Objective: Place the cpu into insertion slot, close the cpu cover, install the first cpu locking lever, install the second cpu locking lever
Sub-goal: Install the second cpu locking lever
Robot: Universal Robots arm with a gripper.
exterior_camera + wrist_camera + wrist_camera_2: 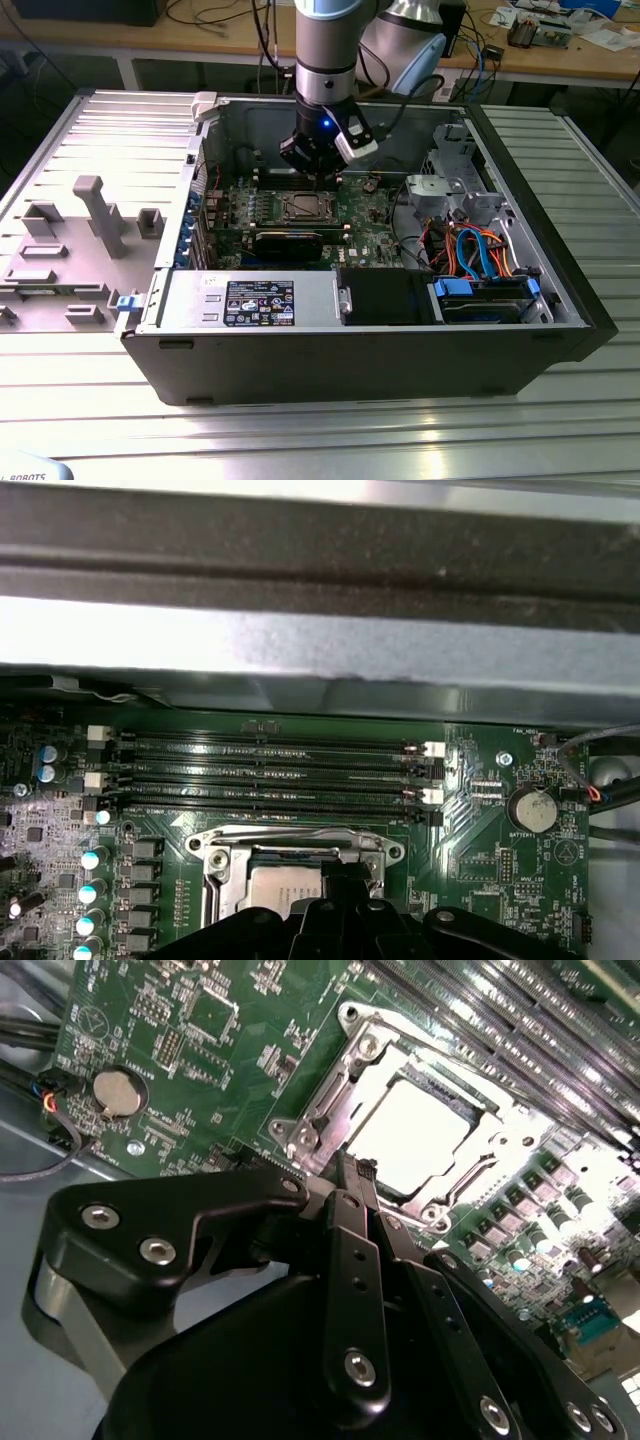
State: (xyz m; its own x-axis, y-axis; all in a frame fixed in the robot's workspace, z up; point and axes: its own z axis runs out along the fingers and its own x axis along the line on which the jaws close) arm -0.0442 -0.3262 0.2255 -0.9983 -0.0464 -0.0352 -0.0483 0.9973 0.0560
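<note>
Silver rim and pale chip mark the slot [303,207] in the exterior view, on the green board [375,222] inside the open case [560,270]. The gripper [322,168] hangs just above the slot's far edge, a little toward the exterior view's right. From here I cannot tell how its fingers stand.

In the second wrist view the gripper [352,1175] shows its fingers drawn together into one narrow tip, clenched with nothing visible between them. That tip sits just beside the near rim of the slot [345,1120]. The cpu [410,1130] lies flat in the slot, bright and square, directly ahead of the tip. The cover [330,1100] appears to be down around the chip, framing it; whether either lever is latched I cannot tell. A coin battery [118,1091] sits well apart on the board.

In the first wrist view the gripper [345,880] overlaps the slot's [225,845] near corner, with the cpu [285,885] beside its tip. Four long memory slots [270,775] run parallel to the slot's far edge, and the battery [531,808] lies off to one side.
</note>
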